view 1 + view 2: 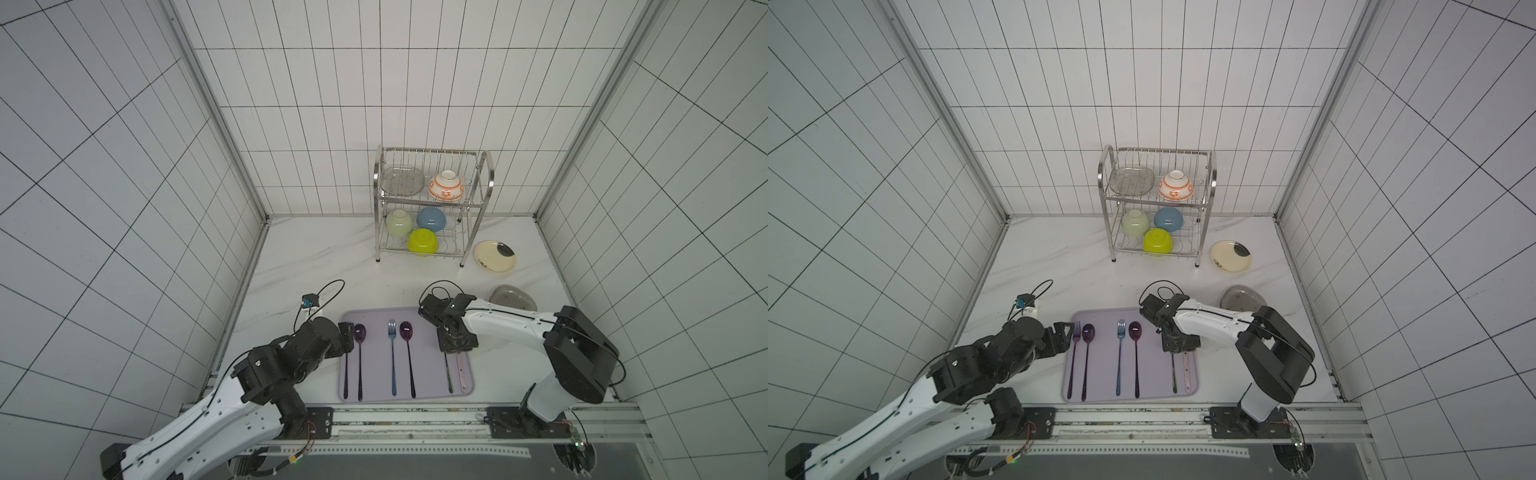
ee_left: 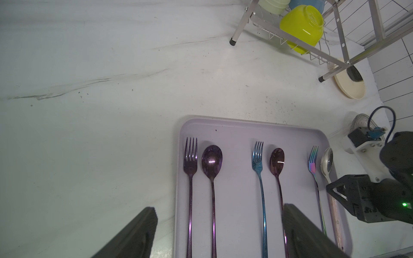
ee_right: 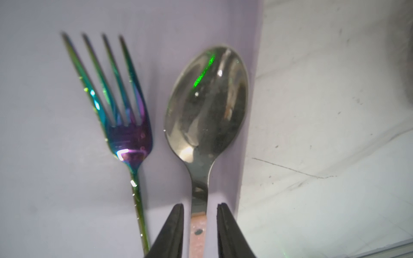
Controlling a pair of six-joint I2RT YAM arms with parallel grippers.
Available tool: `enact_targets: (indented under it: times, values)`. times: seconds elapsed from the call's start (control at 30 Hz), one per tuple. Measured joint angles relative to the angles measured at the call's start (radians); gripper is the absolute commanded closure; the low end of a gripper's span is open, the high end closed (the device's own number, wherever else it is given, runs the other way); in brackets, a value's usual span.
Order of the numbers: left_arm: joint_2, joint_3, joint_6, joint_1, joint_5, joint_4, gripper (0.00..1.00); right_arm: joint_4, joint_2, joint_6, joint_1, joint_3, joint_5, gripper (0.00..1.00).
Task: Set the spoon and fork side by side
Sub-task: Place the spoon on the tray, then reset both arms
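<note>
Right tool [image 3: 200, 205] released astride spoon [image 3: 206, 107] | left tool [image 2: 219, 208] spread | spoon bowl hidden in both top views

No text, label or number is legible anywhere. The cream plate [image 1: 488, 251], well beyond the right gripper [image 3: 200, 208], carries small unreadable dark marks.

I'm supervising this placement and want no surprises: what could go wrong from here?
The right gripper straddles the pink-handled silver spoon with narrow gaps, so a slanted retreat might drag it askew. Its bowl lies close to the rim of the lavender tray; a nudge may tip it toward the iridescent fork.
</note>
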Motion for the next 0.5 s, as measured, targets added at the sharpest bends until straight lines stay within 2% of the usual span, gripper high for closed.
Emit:
enact_targets:
  times: [0.07, 0.2, 0.3, 0.37, 0.47, 0.5]
  values:
    - [0.01, 0.0, 0.005, 0.0, 0.0, 0.002, 0.02, -0.01, -0.048, -0.019, -0.012, 0.025, 0.002, 0.55]
    - [0.048, 0.007, 0.027, 0.001, -0.003, 0.023, 0.01, -0.023, -0.179, -0.088, -0.081, 0.077, 0.002, 0.35]
    - [0.099, 0.037, 0.053, 0.01, -0.028, 0.033, 0.02, -0.021, -0.29, -0.18, -0.2, 0.101, -0.014, 0.19]
    - [0.139, 0.07, 0.085, 0.034, -0.051, 0.045, 0.02, -0.015, -0.35, -0.25, -0.294, 0.117, -0.025, 0.01]
    - [0.208, 0.139, 0.161, 0.132, -0.064, 0.068, 0.02, 0.011, -0.403, -0.373, -0.456, 0.15, -0.063, 0.01]
    - [0.241, 0.174, 0.198, 0.201, -0.056, 0.076, 0.01, 0.039, -0.413, -0.422, -0.539, 0.158, -0.09, 0.01]
